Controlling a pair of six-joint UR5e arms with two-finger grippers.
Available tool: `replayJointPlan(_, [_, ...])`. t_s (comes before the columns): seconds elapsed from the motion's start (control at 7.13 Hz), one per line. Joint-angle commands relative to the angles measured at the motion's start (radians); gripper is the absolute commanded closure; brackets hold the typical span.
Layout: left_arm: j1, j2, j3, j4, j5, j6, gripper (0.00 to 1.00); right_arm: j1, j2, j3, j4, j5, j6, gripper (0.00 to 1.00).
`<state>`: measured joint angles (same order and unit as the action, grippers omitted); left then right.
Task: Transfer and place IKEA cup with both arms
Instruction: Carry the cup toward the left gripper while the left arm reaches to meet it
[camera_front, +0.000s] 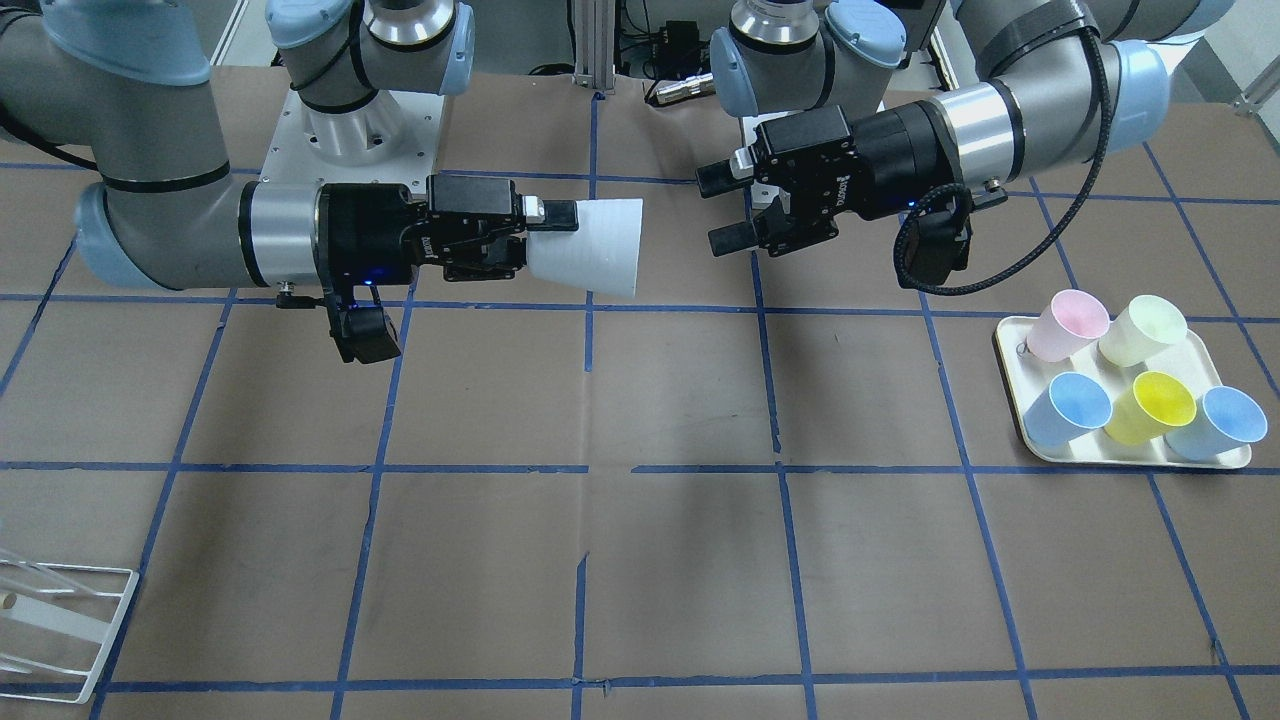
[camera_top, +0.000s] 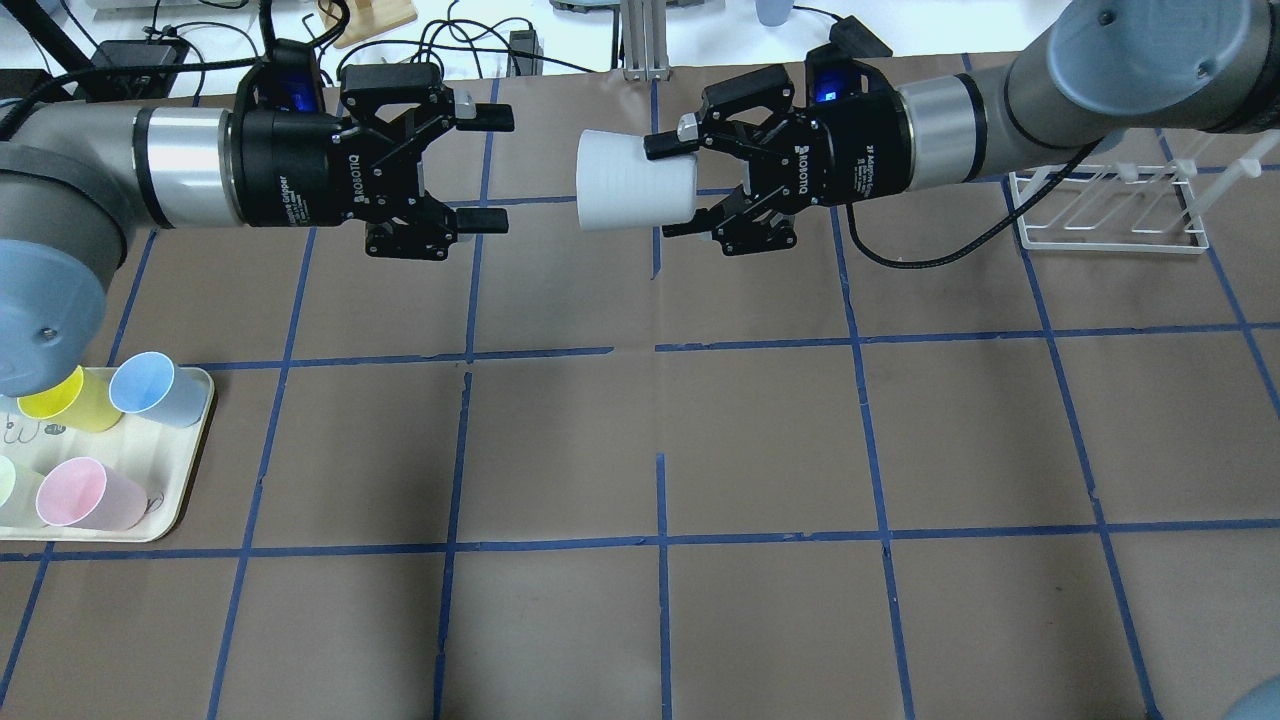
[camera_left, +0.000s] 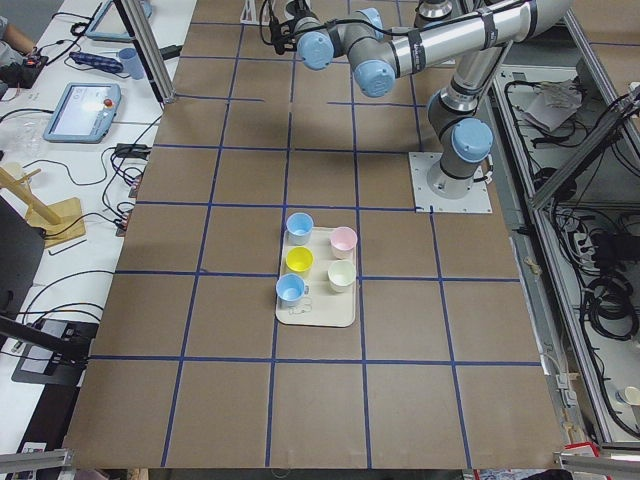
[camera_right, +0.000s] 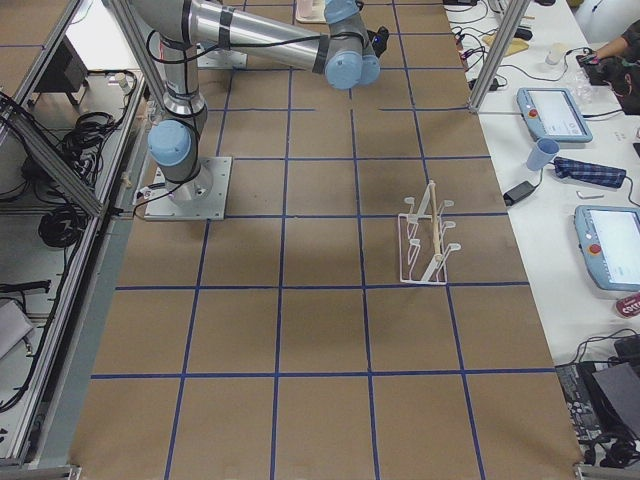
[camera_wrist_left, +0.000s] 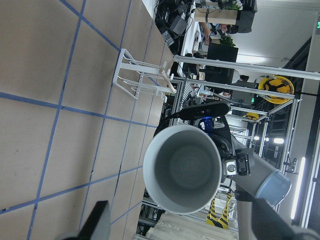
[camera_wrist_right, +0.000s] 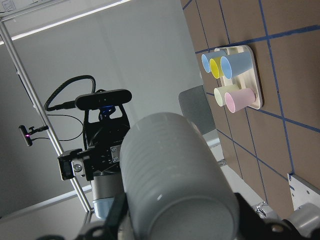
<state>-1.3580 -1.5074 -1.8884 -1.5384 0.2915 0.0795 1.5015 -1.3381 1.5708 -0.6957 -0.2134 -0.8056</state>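
Note:
The IKEA cup (camera_front: 595, 245), plain pale grey-white, lies on its side in the air above the table's far middle. My right gripper (camera_front: 545, 240) is shut on its narrow base end. The overhead view shows the same grip, the right gripper (camera_top: 672, 188) on the cup (camera_top: 635, 182). The cup's open mouth points at my left gripper (camera_top: 492, 168), which is open and empty a short gap away, also seen in the front-facing view (camera_front: 720, 208). The left wrist view looks straight into the cup's mouth (camera_wrist_left: 182, 167). The right wrist view shows the cup's side (camera_wrist_right: 175, 170).
A cream tray (camera_top: 190, 470) at my left holds several pastel cups: pink (camera_front: 1068, 325), pale yellow-green (camera_front: 1142, 330), yellow (camera_front: 1150, 407) and two light blue. A white wire rack (camera_top: 1105, 205) stands at my far right. Brown paper with blue tape lines covers the table.

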Motion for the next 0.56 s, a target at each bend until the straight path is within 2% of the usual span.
replayJointPlan(0.0, [-0.044, -0.020, 0.011, 0.061, -0.003, -0.001, 0.00, 0.013, -0.003, -0.002, 0.007, 0.002, 0.006, 0.81])
replayJointPlan(0.42, [-0.076, -0.030, -0.003, 0.070, -0.063, 0.017, 0.00, 0.043, 0.001, -0.002, 0.013, 0.002, 0.016, 0.81])
